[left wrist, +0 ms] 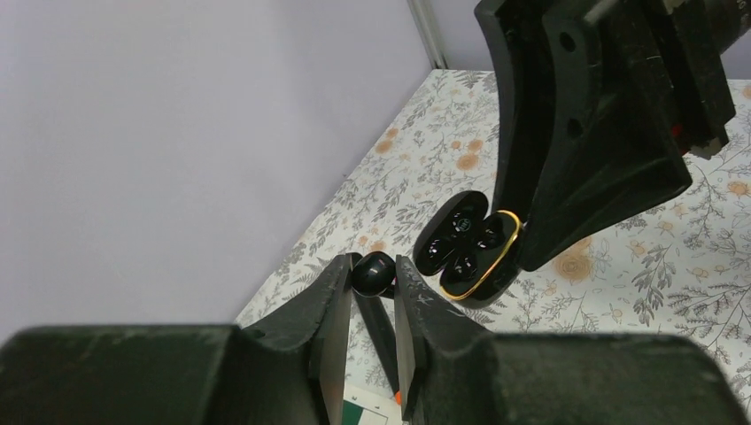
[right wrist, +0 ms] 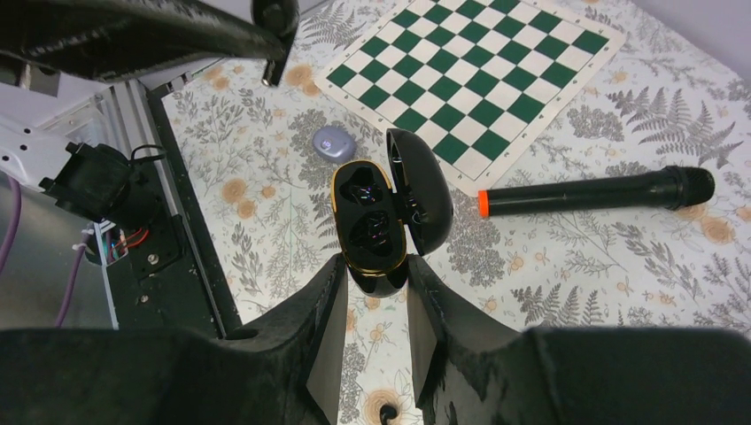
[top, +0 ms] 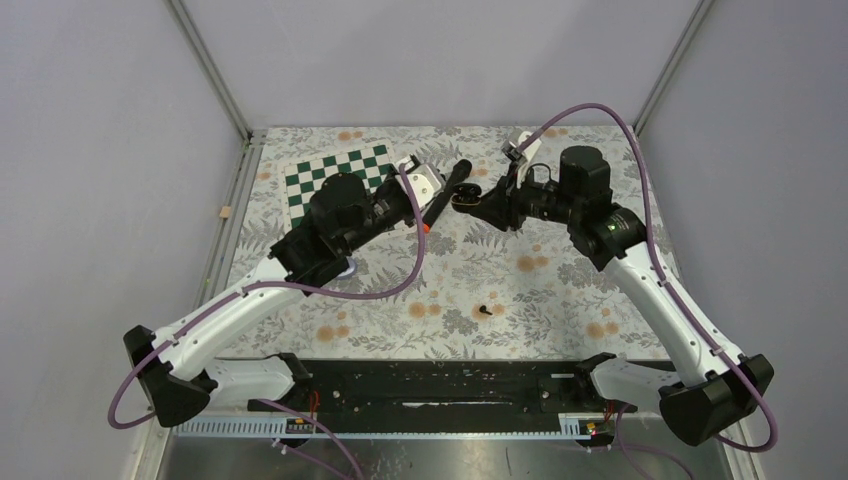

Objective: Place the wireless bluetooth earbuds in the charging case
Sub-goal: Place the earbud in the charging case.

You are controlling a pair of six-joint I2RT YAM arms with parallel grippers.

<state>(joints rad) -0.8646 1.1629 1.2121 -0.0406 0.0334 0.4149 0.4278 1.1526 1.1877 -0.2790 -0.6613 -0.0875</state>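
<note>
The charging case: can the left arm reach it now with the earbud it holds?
Probably yes: the right gripper holds the charging case open, its sockets turned toward the left gripper, and nothing stands between the earbud and it.

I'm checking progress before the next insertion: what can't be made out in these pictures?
- Left wrist view: stem of the held black earbud, hidden between the fingers of the left claw.
- Both wrist views: whether the wells of the charging case are filled; glossy black on black.
- Top view: pale purple item, mostly under the left arm; too small to identify elsewhere.
- Top view: loose black earbud, orientation too small.
</note>
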